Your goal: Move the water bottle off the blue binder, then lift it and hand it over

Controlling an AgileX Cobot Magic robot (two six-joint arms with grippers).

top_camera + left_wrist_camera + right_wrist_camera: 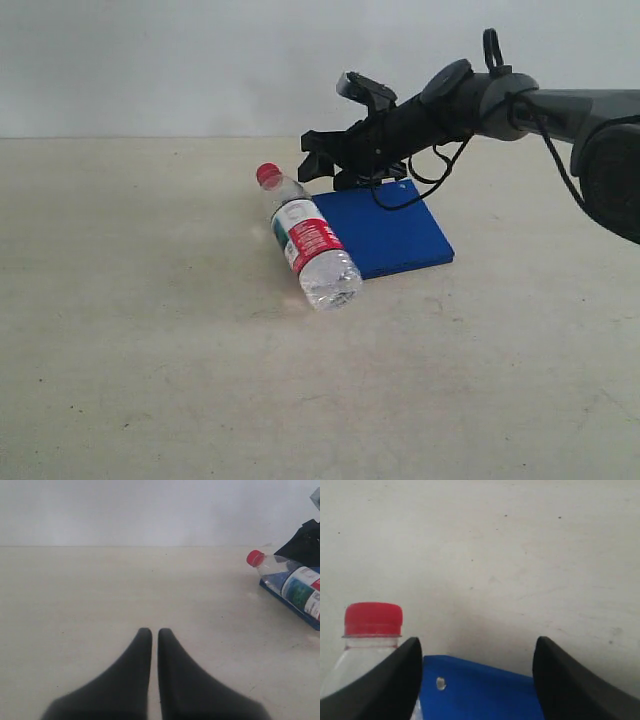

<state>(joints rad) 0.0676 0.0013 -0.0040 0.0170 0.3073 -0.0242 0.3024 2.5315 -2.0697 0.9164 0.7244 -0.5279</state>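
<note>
The water bottle (305, 240), clear with a red cap and a red, white and green label, lies on its side along the left edge of the blue binder (390, 232), partly resting on it. My right gripper (318, 160) hangs open just behind the bottle's cap, over the binder's far edge. In the right wrist view the red cap (373, 619) shows beside one finger, and the binder (480, 690) with a metal rivet lies between the open fingers (555, 680). My left gripper (155, 632) is shut and empty, far from the bottle (292, 582).
The pale tabletop (150, 350) stretches bare to the left and front of the binder. A white wall (200, 60) rises behind the table. The right arm's cable (430, 175) dangles above the binder's far corner.
</note>
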